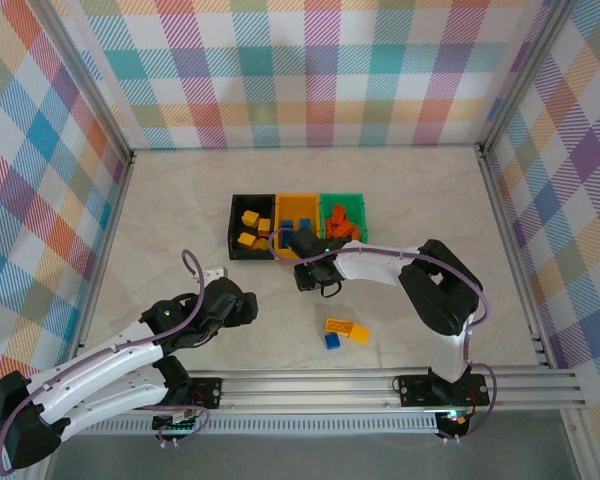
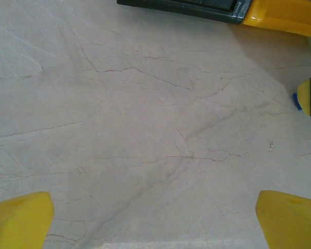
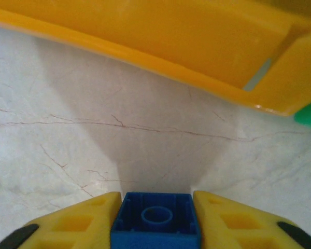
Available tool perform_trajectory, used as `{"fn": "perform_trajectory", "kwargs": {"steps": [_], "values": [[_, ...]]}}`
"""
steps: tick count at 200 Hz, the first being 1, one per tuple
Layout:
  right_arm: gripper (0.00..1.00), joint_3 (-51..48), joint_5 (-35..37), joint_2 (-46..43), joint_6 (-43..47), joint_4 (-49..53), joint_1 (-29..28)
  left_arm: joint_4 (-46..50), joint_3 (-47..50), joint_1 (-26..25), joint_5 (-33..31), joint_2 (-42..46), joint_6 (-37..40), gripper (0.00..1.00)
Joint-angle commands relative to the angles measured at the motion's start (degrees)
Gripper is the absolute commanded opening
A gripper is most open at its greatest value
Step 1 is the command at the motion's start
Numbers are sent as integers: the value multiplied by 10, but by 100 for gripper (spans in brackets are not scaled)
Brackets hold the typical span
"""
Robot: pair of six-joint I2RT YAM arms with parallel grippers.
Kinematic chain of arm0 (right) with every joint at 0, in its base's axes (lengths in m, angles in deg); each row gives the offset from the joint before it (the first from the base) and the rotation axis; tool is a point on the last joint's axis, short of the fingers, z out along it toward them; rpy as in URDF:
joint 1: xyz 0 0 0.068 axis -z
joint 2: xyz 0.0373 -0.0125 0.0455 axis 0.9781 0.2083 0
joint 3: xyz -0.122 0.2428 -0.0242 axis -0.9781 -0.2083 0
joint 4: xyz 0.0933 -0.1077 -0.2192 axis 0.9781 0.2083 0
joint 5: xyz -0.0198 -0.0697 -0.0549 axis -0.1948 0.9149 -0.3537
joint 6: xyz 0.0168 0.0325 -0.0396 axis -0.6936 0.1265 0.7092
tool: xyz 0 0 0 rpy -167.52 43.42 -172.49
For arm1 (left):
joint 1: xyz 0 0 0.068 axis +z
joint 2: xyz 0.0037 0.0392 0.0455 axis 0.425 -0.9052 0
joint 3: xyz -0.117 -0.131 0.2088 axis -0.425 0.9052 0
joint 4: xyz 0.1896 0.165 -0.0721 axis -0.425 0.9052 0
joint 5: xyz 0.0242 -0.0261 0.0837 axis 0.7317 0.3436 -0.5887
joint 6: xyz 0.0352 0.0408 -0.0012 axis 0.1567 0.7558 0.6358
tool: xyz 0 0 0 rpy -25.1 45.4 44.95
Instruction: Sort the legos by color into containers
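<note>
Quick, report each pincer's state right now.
Left pincer: open, holding nothing.
Right pincer: shut on a small blue studded plastic brick.

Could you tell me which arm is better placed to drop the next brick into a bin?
The right. The right jaws clamp a blue brick just short of the yellow-orange bin; the left jaws stand open over bare table, holding nothing.
</note>
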Motion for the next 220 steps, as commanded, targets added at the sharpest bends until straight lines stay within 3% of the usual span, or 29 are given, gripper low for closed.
{"fn": "perform_trajectory", "kwargs": {"steps": [1, 36, 108, 121, 145, 179, 220], "values": [[36, 4, 9, -58, -3, -11, -2, -7, -10, 2, 5, 2, -3, 100], [36, 47, 27, -89, 19, -11, 5, -14, -16, 2, 15, -5, 6, 100], [39, 235, 11, 58, 55, 0, 64, -15, -24, 1, 56, -11, 15, 100], [45, 267, 5, 76, 66, 9, 70, -13, -26, 2, 59, -11, 17, 100], [68, 309, 8, 89, 73, 39, 74, -17, -28, 1, 67, -12, 20, 100], [75, 263, -3, 20, 67, 41, 74, -32, -37, 2, 91, -22, 36, 100], [77, 85, -28, -144, 13, 79, 59, -44, -55, 1, 116, -62, 63, 100]]}}
